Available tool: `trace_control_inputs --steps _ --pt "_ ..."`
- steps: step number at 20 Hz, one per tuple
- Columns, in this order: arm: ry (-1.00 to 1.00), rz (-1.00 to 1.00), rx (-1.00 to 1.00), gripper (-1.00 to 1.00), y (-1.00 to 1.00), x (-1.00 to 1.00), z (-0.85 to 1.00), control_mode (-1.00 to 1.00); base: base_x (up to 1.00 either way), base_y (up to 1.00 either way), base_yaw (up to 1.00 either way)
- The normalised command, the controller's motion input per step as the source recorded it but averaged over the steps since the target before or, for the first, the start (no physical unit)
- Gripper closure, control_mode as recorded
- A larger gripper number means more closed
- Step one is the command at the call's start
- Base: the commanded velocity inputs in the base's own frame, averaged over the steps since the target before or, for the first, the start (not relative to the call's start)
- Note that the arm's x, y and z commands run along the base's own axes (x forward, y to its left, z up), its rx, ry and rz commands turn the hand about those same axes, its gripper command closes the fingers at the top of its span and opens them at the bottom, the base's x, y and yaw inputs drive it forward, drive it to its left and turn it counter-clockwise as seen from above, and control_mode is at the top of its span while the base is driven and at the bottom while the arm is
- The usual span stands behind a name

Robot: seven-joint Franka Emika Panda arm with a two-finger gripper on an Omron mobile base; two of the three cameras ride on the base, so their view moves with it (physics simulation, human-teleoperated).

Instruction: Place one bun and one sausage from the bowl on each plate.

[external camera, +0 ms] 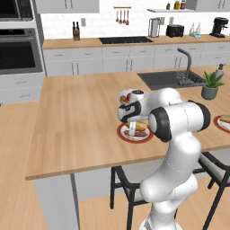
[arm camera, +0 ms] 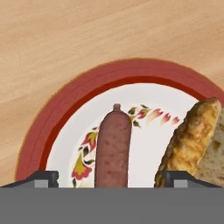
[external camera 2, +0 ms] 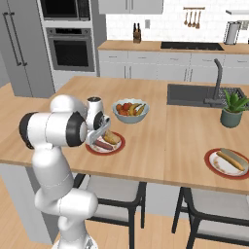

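The gripper [arm camera: 112, 181] hangs low over the near plate [arm camera: 61, 109], its two dark fingertips [arm camera: 41, 178] spread wide, one either side of the sausage [arm camera: 113, 146] and clear of it, so the claw is open and holding nothing. The sausage lies flat on the white, flowered middle of that red-rimmed plate, its long axis running straight away from the claw between the tips, with a small nub at the far end. Just beside it on the same plate lies the bun [arm camera: 192, 140], golden and crusty, its long axis tilted a little off the sausage's; whether they touch lower down cannot be told. In the right base view the near plate [external camera 2: 116, 146] sits at the front edge of the island counter [external camera 2: 160, 131], close in front of the fruit bowl [external camera 2: 130, 111], and the hand is directly above it. Well along the counter from the near plate, in front of the sink [external camera 2: 194, 95] and the potted plant [external camera 2: 232, 111], the far plate [external camera 2: 210, 160] carries only a long bun, lying slantwise. Judging from this, only the near plate now holds its pair and the far plate still lacks a sausage; what remains is likely lifting the claw away without nudging the sausage, then placing one on the far plate.
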Motion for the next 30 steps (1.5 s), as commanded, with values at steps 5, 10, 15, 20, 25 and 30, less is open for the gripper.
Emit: trace_control_inputs --steps 5,10,15,20,25,30 --pt "-0.09 0.00 0.02 -1.00 0.06 -0.16 0.78 -1.00 0.00 0.00 0.00" --pt "-0.08 0.02 0.03 -1.00 0.23 -0.45 0.95 -1.00 0.00 0.00 0.00" --pt "0.03 0.00 0.09 -1.00 0.02 -0.61 1.00 -1.00 0.00 0.00 0.00" --pt "0.23 -0.06 0.08 -1.00 -0.18 -0.77 0.89 -1.00 0.00 0.00 0.00" --pt "0.19 -0.23 0.00 -1.00 -0.33 -0.84 0.59 -1.00 0.00 0.00 0.00" --pt "0.14 -0.46 0.00 -1.00 -0.41 -0.87 0.47 -1.00 0.00 0.00 0.00"
